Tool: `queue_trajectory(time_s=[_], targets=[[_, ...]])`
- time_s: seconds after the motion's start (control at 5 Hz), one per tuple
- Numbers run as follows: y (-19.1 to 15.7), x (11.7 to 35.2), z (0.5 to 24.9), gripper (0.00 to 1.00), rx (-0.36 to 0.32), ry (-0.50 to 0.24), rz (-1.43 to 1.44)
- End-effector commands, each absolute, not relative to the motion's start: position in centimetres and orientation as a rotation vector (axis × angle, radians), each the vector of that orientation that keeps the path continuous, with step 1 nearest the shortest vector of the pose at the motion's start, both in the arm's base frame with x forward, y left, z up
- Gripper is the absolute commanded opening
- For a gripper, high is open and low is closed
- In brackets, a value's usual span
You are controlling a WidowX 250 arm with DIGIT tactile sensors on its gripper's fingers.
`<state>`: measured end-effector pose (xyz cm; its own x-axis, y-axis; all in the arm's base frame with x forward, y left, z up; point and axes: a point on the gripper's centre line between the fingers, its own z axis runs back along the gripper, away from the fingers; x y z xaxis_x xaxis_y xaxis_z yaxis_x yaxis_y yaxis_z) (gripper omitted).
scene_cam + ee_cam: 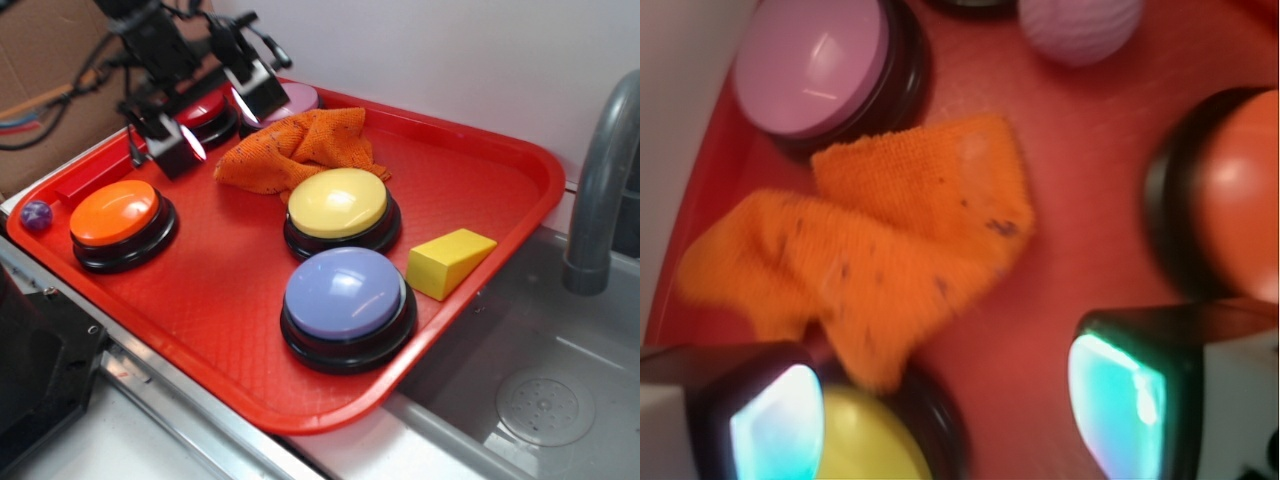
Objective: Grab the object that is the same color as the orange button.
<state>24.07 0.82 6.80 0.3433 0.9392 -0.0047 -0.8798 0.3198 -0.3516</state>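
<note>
A red tray [480, 170] is seen beside a sink, and the orange mesh cloth [300, 148] lies crumpled on it toward the back, its near edge touching the yellow-topped button [340, 208]. The gripper [216, 112] is held above the tray, just left of the cloth, with its jaws spread apart and nothing between them. In the wrist view the cloth [880, 250] is shown folded over itself between a pink-topped button [815, 65] and the yellow button, and both fingers [1120, 395] are seen clear of the fabric. The orange button [118, 218] stands at the tray's left edge, well apart from the cloth. A purple-topped button [345, 300] sits nearest the camera, with a yellow wedge block [448, 260] just beside it. A red-topped button [205, 112] is partly hidden behind the gripper. A small purple ball [37, 214] appears to rest at the tray's left rim, though it is blurred.
</note>
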Motion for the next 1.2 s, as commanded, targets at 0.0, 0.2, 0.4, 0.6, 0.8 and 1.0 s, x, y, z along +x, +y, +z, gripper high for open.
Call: queue_trajectory(time_s=[0.0, 0.2, 0.4, 0.6, 0.8, 1.0], targets=[[2.3, 28.1, 4.2, 1.00, -0.402, -0.320, 1.201], [2.1, 29.1, 3.7, 1.00, -0.417, -0.329, 1.120], [1.6, 29.8, 3.6, 0.00, -0.406, -0.333, 1.066], [1.5, 29.8, 3.9, 0.00, -0.387, -0.333, 1.044], [1.4, 29.9, 4.3, 0.00, -0.303, -0.296, 0.965], [1.4, 29.2, 6.5, 0.00, -0.193, -0.229, 0.810]])
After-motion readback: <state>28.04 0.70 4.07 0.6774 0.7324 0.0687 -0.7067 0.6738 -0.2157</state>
